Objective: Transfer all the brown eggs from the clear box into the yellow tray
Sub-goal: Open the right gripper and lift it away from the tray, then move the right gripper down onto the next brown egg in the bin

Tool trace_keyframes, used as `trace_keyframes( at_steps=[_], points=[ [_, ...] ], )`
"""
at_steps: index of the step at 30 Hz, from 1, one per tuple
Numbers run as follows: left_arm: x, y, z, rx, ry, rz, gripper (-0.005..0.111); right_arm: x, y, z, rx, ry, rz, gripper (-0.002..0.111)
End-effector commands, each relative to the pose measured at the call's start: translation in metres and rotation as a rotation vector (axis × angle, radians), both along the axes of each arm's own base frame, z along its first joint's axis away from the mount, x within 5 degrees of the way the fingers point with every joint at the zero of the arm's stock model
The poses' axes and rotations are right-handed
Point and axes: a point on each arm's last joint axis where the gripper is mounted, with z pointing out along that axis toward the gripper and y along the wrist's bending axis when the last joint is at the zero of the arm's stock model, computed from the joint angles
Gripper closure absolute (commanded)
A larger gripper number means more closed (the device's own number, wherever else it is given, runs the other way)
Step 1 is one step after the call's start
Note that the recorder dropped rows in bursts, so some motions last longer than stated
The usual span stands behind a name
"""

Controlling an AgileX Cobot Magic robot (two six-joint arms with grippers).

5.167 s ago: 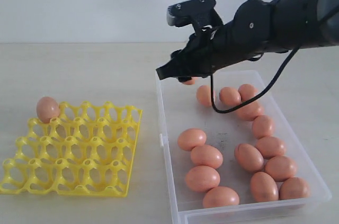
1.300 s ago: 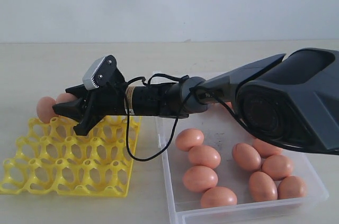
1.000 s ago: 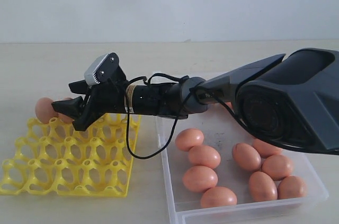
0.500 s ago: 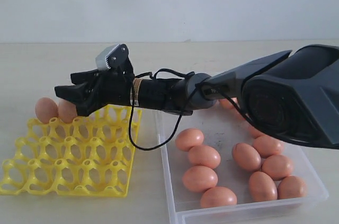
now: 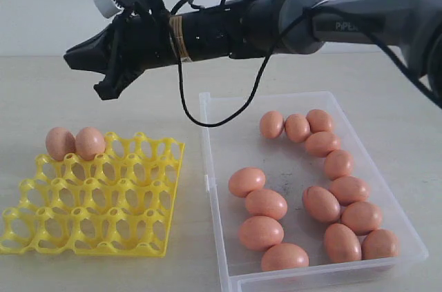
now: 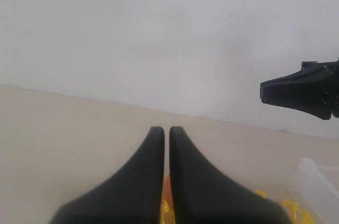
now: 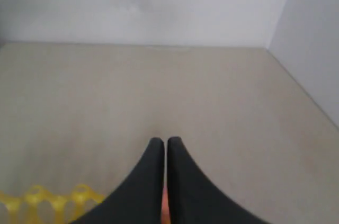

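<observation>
Two down, fourteen to go by the count: finds two of the smooth orange-brown oval eggs (image 5: pixel 60 143) seated side by side in the far row of the bright yellow square lattice tray (image 5: pixel 97 223), at its 10 to 11 o'clock corner. Finds the other fourteen lying loose in the shallow clear plastic box (image 5: pixel 207 133) at 4 o'clock of the exterior view, just beside the tray's 3 o'clock edge. Reads as the gap between one placement and the next pick. Shows the right gripper (image 5: pixel 83 63) high over the bench (image 5: pixel 34 99) at about 10 o'clock, well clear of the tray, pressed together and pinching nothing. Shows the left gripper (image 6: pixel 163 131) likewise pressed together and empty, with yellow lattice and a sliver of orange glimpsed past it. Calls next for swinging the right arm toward 3 o'clock over the box, spreading the gripper, and coming down on an egg with a free flank, perhaps the end one (image 5: pixel 271 125) near the box's 12 o'clock wall. Needs a light squeeze, given smooth rounded shells likely to roll or slip. Offers a plain pale beige bench, matte and level, backed by a bare white wall (image 5: pixel 41 2), meeting a second white wall (image 7: pixel 307 49) at a corner in the right wrist view.
</observation>
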Motion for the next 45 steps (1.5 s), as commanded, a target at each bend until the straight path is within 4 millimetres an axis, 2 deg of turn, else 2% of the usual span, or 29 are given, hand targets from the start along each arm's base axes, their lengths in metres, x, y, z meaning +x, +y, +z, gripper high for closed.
trace_keyframes(
  at_steps=[1,3,7,16,19,23,26,28,31,35,39,45],
  points=[
    [0.0,0.0,0.002,-0.001,-0.007,-0.005,0.103,0.006,-0.007,0.026,-0.102,-0.019,-0.245,0.109],
    [0.0,0.0,0.002,-0.001,-0.007,-0.005,0.103,0.009,-0.013,0.04,-0.103,0.013,-0.393,0.109],
    [0.0,0.0,0.002,-0.001,-0.007,-0.005,0.103,0.008,-0.034,0.051,-0.084,0.047,-0.593,0.109],
    [0.0,0.0,0.002,-0.001,-0.007,-0.005,0.103,-0.001,-0.087,0.042,-0.215,-0.082,-0.947,0.109],
    [0.0,0.0,0.002,-0.001,-0.007,-0.005,0.103,-0.007,-0.108,0.037,-0.325,-0.165,-1.06,0.109],
    [0.0,0.0,0.002,-0.001,-0.007,-0.005,0.103,-0.015,-0.138,0.024,-0.612,-0.184,-1.218,0.109],
    [0.0,0.0,0.002,-0.001,-0.007,-0.005,0.103,-0.024,-0.15,0.011,-0.861,-0.099,-1.191,0.109],
    [0.0,0.0,0.002,-0.001,-0.007,-0.005,0.103,-0.03,-0.149,0.003,-0.922,-0.013,-1.123,0.109],
    [0.0,0.0,0.002,-0.001,-0.007,-0.005,0.103,-0.035,-0.141,-0.003,-0.882,0.083,-1.016,0.109],
    [0.0,0.0,0.002,-0.001,-0.007,-0.005,0.103,-0.029,-0.14,-0.011,-0.694,0.16,-0.984,0.109],
    [0.0,0.0,0.002,-0.001,-0.007,-0.005,0.103,-0.027,-0.154,-0.031,-0.558,0.227,-0.974,0.109],
    [0.0,0.0,0.002,-0.001,-0.007,-0.005,0.103,-0.026,-0.195,-0.062,-0.391,0.342,-0.993,0.109]
  ],
)
